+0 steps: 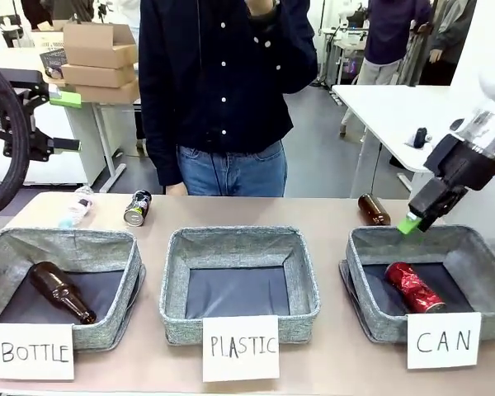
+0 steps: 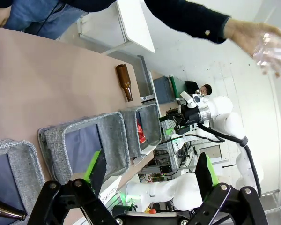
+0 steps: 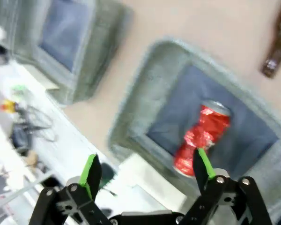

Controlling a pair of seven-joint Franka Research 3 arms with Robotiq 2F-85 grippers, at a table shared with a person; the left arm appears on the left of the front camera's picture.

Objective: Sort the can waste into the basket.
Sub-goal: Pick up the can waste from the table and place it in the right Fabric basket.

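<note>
In the CAN basket (image 1: 378, 320) at the right of the table (image 1: 330, 208), the dented red can (image 1: 414, 287) lies on the lining. The right tool (image 1: 418, 216) hangs just above the rim, jaws wide and empty. The left tool (image 2: 150, 171) is wide too, holding nothing. The black can (image 1: 137, 208) lies far left beside a clear plastic bottle (image 1: 76, 206). A misjudged grasp there could roll it or catch the bottle instead. Count: two cans, two brown bottles (image 1: 59, 290), two plastic bottles, three baskets.

Red can (image 1: 414, 287), grey woven basket (image 1: 384, 322), black can (image 1: 137, 208)
</note>
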